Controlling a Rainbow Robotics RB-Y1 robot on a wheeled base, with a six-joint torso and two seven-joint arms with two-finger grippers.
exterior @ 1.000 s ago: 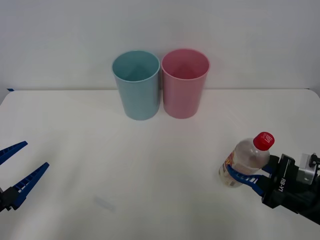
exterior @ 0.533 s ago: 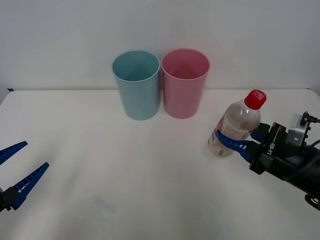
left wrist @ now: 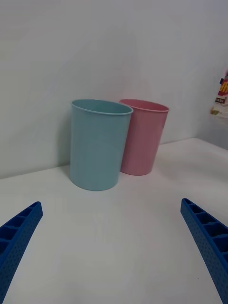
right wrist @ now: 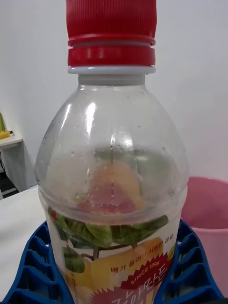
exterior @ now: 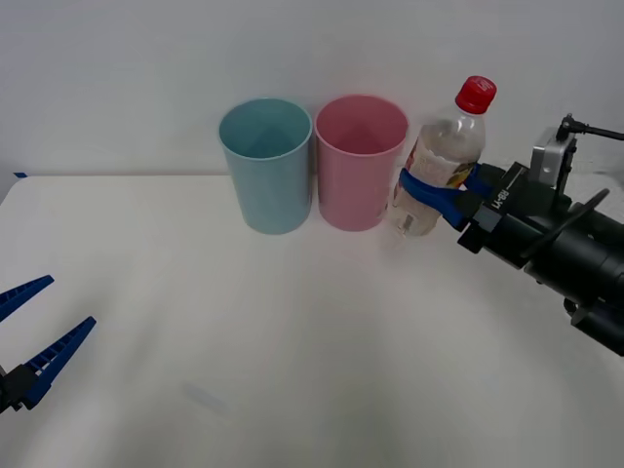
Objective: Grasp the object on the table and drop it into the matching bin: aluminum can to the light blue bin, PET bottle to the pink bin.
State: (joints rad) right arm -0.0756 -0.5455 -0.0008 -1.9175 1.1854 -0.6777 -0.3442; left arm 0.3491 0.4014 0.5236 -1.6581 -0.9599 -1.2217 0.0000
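The right end effector [exterior: 429, 191] clasped the clear, ribbed-shouldered PET bottle [exterior: 441, 161] (red cap up), raised off the worktop [exterior: 292, 331] beside the pink bin [exterior: 359, 163]; the left end effector [exterior: 34, 331] waited, spread wide.

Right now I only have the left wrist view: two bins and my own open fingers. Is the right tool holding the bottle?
Observer: Yes. The right tool is shut around the PET bottle at its label, and the bottle appears lifted off the table.
Operator: Where is it relative to the pink bin?
Observer: In the front view it is just beside the pink bin, on the robot's right, not over the opening.
Operator: Is it upright?
Observer: Slightly tilted, with the red cap uppermost, above the bin's rim and leaning away from it. The left tool hangs open at the table's near left.
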